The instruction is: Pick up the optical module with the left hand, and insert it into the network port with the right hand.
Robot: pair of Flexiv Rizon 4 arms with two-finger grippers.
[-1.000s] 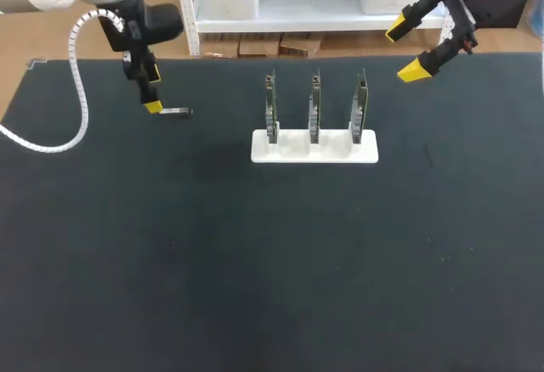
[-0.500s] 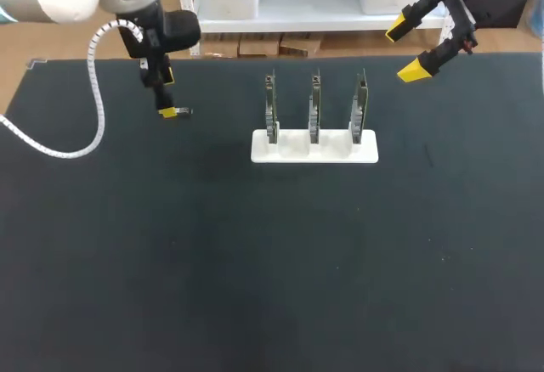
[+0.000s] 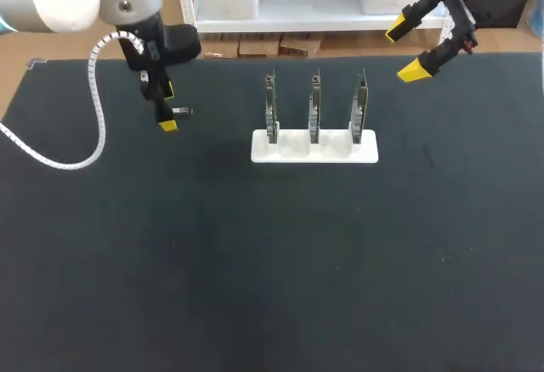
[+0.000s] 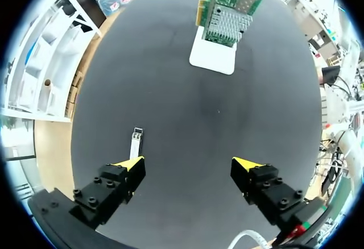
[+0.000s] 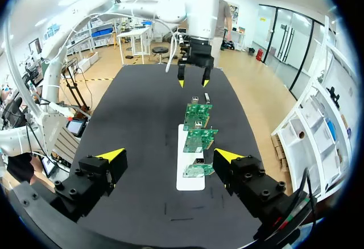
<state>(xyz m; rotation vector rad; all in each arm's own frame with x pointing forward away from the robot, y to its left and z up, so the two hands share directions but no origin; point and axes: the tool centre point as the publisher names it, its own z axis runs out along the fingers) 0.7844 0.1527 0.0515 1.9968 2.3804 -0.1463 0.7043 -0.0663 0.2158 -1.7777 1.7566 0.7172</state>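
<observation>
- Surface [image 3: 255, 262]: a black mat on which all items rest.
- Optical module [image 3: 180, 111]: a small metallic piece is shown lying flat on the surface toward the far left, well apart from the holder. In the left wrist view the optical module [image 4: 135, 139] is seen just ahead of one fingertip [image 4: 132, 164], off to that side of the gap rather than centred in it.
- Left gripper [image 3: 168, 107]: it is held low over the module with its fingers pointing down. In its own wrist view the left gripper [image 4: 189, 164] is spread wide and nothing is grasped.
- Right gripper [image 3: 405, 48]: it is held above the far right corner of the surface, away from the cards. The fingers are spread wide and empty, as is confirmed by the right wrist view [image 5: 169, 155].
- Holder [image 3: 314, 147]: a white base is placed near the far middle of the surface.
- Network cards [image 3: 314, 107]: three green boards are stood upright, side by side, in the holder.
- Cable [image 3: 93, 92]: a white coiled lead is hung from the left arm.
</observation>
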